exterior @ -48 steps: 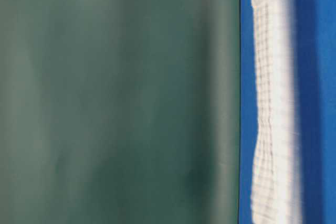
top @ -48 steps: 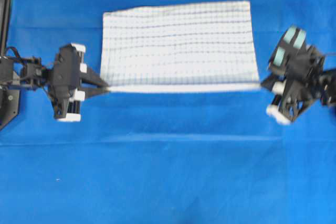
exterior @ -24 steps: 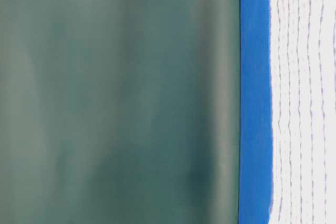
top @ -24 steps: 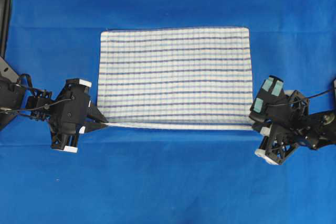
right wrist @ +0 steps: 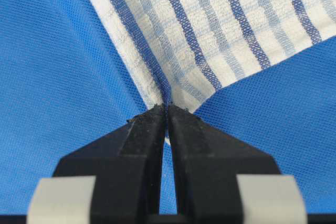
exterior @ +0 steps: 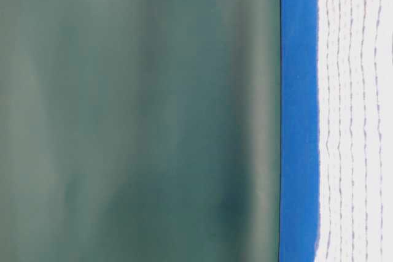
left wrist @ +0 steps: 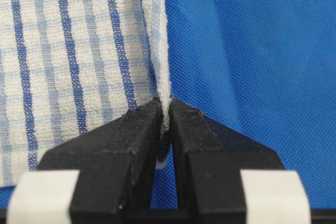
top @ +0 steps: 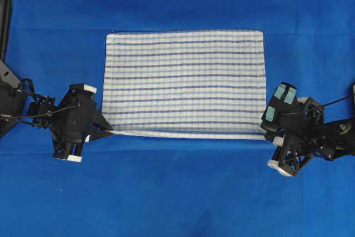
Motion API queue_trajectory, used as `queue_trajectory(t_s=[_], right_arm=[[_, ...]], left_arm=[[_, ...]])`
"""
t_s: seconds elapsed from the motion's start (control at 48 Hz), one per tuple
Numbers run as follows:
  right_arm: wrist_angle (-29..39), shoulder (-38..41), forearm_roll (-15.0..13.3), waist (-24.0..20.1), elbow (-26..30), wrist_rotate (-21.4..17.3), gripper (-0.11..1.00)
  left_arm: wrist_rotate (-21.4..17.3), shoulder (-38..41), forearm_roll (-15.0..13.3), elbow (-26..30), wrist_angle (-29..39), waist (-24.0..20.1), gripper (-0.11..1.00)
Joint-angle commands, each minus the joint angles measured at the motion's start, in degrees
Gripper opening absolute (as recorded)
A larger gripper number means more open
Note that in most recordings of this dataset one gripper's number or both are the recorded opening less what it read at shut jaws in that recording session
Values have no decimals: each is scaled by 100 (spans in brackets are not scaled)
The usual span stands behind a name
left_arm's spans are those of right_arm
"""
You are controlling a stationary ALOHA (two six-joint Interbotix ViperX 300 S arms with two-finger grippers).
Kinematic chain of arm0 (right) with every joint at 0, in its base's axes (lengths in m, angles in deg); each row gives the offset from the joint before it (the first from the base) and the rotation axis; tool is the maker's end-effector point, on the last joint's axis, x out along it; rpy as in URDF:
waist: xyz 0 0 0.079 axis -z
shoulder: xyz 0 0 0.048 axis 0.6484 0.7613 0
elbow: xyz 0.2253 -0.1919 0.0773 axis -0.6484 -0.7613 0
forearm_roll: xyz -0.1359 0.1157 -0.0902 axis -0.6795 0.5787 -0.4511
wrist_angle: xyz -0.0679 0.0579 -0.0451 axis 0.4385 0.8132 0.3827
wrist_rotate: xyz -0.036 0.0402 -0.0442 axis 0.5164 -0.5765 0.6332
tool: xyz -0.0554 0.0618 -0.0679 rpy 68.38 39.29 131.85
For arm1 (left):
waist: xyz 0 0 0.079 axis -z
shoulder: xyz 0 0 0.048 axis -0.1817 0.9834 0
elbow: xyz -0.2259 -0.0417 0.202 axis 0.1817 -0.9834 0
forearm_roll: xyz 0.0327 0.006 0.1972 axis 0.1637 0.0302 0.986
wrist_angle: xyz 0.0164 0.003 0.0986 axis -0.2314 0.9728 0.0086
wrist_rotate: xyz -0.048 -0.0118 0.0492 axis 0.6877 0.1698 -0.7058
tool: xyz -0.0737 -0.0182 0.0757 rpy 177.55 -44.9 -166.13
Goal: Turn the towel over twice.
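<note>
Each pincer is clamped on one near corner of the towel (top: 186, 81), and that looks deliberate: with a hold at both ends of the same long edge, the two arms can carry that edge together and the cloth follows as one sheet instead of bunching. The left pincer (top: 106, 132) has its black jaws pressed together on the hemmed edge, which the left wrist view shows standing up as a thin white ridge (left wrist: 164, 77) running straight away from the fingertips. The right pincer (top: 266, 135) is likewise closed on the opposite corner; in its wrist view the corner (right wrist: 169, 98) narrows to a point that vanishes between the jaws, and the fabric fans out beyond them. Between the two pincers the near edge is pulled taut and reads as a pale fold line, a sign that it is probably lifted slightly while the rest of the towel lies flat on the blue-covered tabletop (top: 177, 192), spreading away from both pincers toward the far side. The towel is a white rectangle crossed by dark and lighter blue stripes along its length, with fainter cross lines making soft checks, a coarse weave, and no visible wrinkles.
</note>
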Motion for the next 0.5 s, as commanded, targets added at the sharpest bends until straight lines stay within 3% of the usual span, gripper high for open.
queue_trajectory(t_s=[0.0,0.104,0.229,0.313,0.354,0.479], right_arm=[[-9,-35,-26,-35,114,9,5],[0,-35,-26,-35,202,9,8],[18,-53,-97,-53,352,70,45],[79,-132,-220,-62,422,88,65],[123,-246,-334,-62,466,88,69],[272,-686,-738,-62,492,158,62]], left_arm=[[-9,-44,-9,79,35,26,5],[0,-114,-9,132,211,26,22],[-9,-325,-9,281,650,70,58],[-9,-554,-9,431,1063,70,75],[-18,-747,-9,519,1345,70,76],[-26,-1283,-9,668,1916,70,71]])
